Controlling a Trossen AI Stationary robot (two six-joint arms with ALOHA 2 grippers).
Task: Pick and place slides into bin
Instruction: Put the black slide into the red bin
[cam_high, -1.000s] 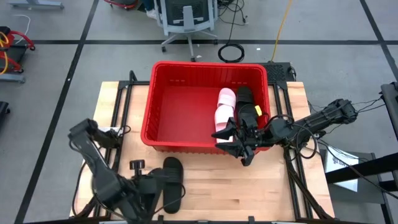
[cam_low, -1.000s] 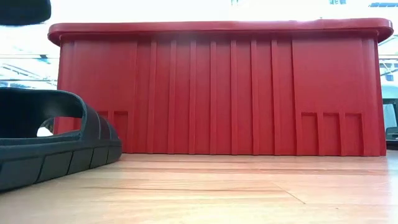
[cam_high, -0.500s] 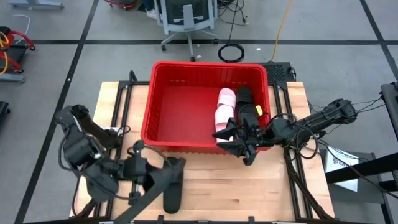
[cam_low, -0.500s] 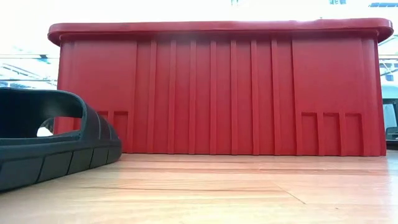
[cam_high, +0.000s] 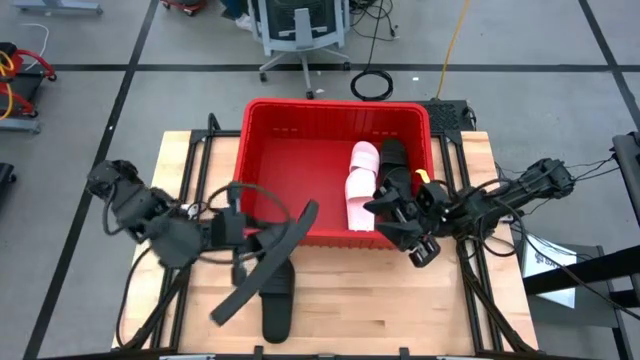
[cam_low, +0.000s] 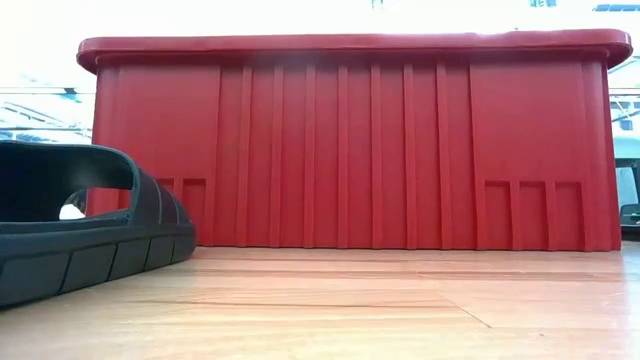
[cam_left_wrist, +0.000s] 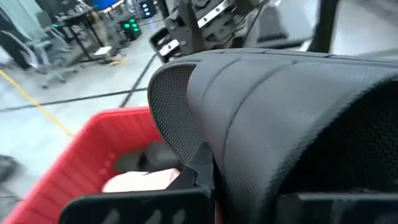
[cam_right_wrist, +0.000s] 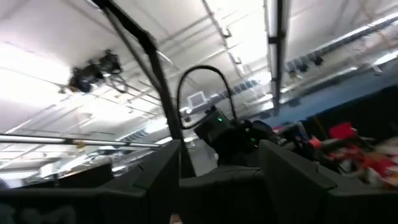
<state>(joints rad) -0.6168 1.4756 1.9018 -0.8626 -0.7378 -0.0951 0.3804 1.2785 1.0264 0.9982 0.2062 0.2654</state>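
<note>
The red bin (cam_high: 335, 103) stands at the table's far middle, and its front wall fills the low view (cam_low: 350, 150). Two pale pink slides (cam_high: 360, 176) and a black slide (cam_high: 393, 160) lie in its right part. My left gripper (cam_high: 238, 245) is shut on a black slide (cam_high: 288, 232) just in front of the bin; this slide fills the left wrist view (cam_left_wrist: 280, 112). Another black slide (cam_high: 277, 305) lies sole-down on the table below it and shows in the low view (cam_low: 80, 235). My right gripper (cam_high: 412, 232) is open and empty at the bin's near right corner. My left gripper holds the black slide near its middle (cam_high: 252, 266), coming from the table's left. The slide itself partly hides the fingers in the wrist view. The slide is lifted clear and slanted. One end (cam_high: 312, 210) is over the bin's near rim, and the other end (cam_high: 218, 316) is out over the table.
Bare wood lies in front of the bin, to the right of the slide on the table (cam_high: 390, 310). The bin's left half (cam_high: 290, 160) holds nothing. An office chair (cam_high: 300, 25) and cables lie on the floor beyond the table.
My left gripper has risen from the table's near left and swung toward the bin, lifting a black slide clear; the slide now slants with one end at the bin's near rim. My right gripper has drawn back a little toward the table's right edge.
</note>
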